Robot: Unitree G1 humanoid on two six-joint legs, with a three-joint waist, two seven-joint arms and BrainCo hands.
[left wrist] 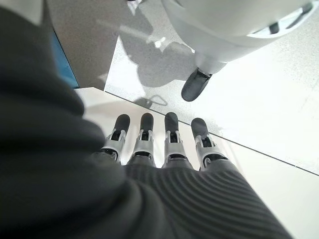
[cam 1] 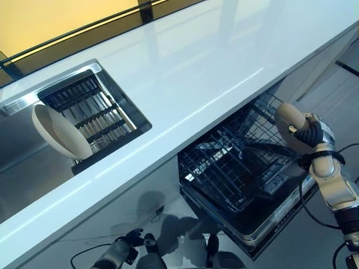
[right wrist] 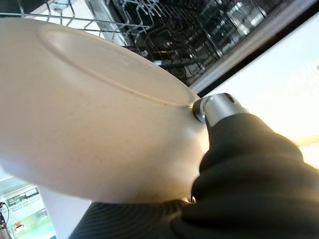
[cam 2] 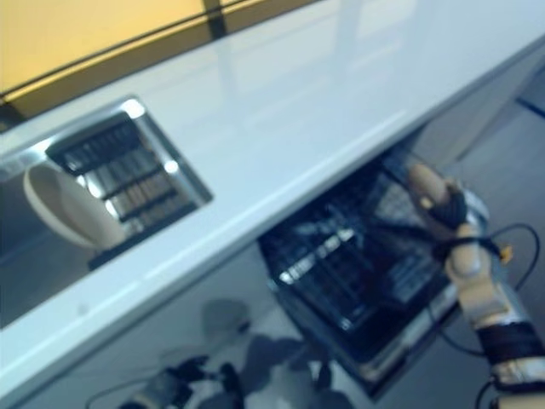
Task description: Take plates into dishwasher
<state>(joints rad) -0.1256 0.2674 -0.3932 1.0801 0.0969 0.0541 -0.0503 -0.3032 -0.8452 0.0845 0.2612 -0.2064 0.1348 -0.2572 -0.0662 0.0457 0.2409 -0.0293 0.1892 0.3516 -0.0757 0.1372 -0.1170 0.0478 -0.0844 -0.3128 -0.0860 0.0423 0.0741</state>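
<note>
The right hand grips a cream plate by its rim, thumb pressed against the plate's underside, holding it on edge above the far right corner of the dishwasher's pulled-out dark wire rack. The rack sits below the front edge of the white surface. A second cream plate leans on edge in the sink's dark drying rack, set into the left end of the surface. The left hand hangs low by the floor, fingers straight and relaxed, holding nothing.
</note>
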